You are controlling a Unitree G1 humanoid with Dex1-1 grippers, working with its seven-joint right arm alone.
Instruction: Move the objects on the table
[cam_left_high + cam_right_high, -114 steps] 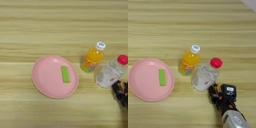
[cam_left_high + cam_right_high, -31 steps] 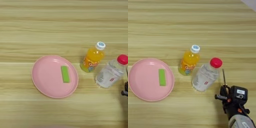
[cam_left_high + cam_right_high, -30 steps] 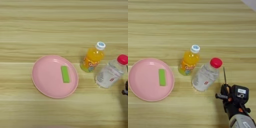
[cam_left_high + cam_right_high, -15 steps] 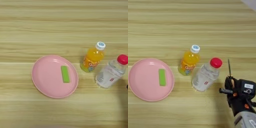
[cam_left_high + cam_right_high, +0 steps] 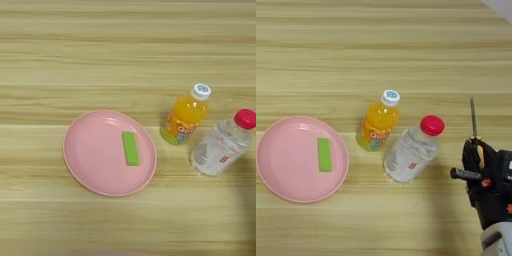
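Note:
A bright-green block [image 5: 131,148] lies flat on the pink plate [image 5: 82,170], left of centre on the wooden table [image 5: 100,60]. In the right eye view, my right gripper [image 5: 476,151] sits at the lower right, to the right of the bottles. Its black fingers are shut on the yellow-brown handle of the screwdriver [image 5: 473,116]. The thin metal shaft points away from me toward the far side. The left eye view does not show the gripper.
An orange juice bottle [image 5: 377,127] with a white cap stands right of the plate. A clear water bottle [image 5: 411,150] with a red cap stands just right of it, between the juice and the gripper. A pale corner [image 5: 500,6] shows at the top right.
My gripper has carried the screwdriver to the right and a little farther away from the water bottle. It has left the left eye view. Plate, block and bottles have not moved.

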